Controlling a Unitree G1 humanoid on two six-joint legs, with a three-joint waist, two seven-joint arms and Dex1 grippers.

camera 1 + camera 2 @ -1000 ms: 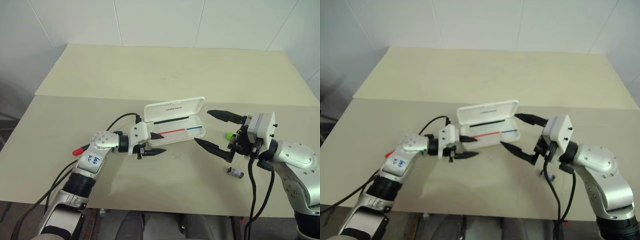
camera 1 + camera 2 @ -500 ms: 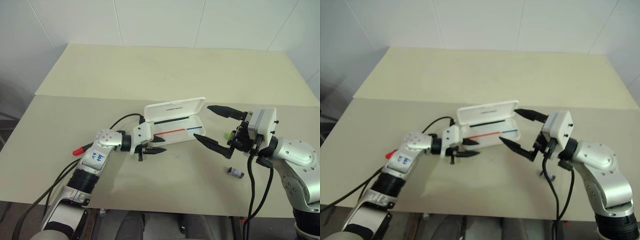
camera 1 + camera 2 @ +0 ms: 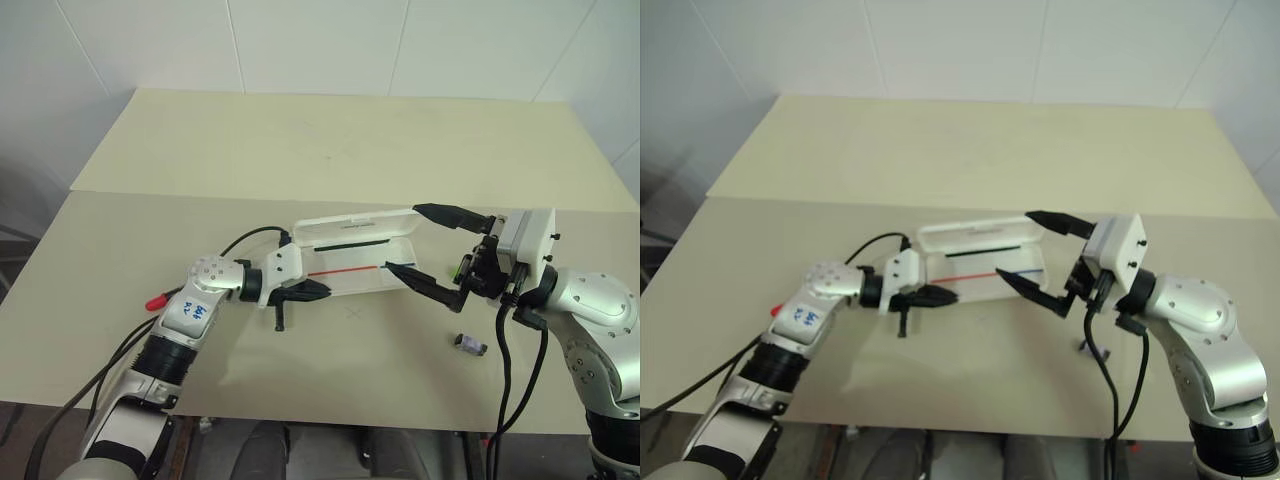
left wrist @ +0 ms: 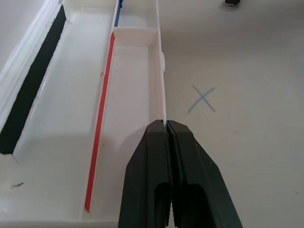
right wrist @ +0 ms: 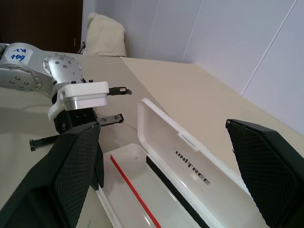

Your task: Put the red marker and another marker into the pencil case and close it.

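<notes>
Head views: the open pencil case lies lengthwise between both claws, on the surface. The left claw is clenched on its front wall. The right claw gapes wide at its far end.

Left wrist view: the wall runs straight away from the pinching fingertips.

Right wrist view: the lid stands raised.

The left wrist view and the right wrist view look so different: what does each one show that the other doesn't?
Left wrist view alone: a pencilled X on the table and a blue line in the tray. Right wrist view alone: the open right end effector and the lid's black lettering. Both: the open case with its red line, and the left end effector shut on the pencil case front wall.
</notes>
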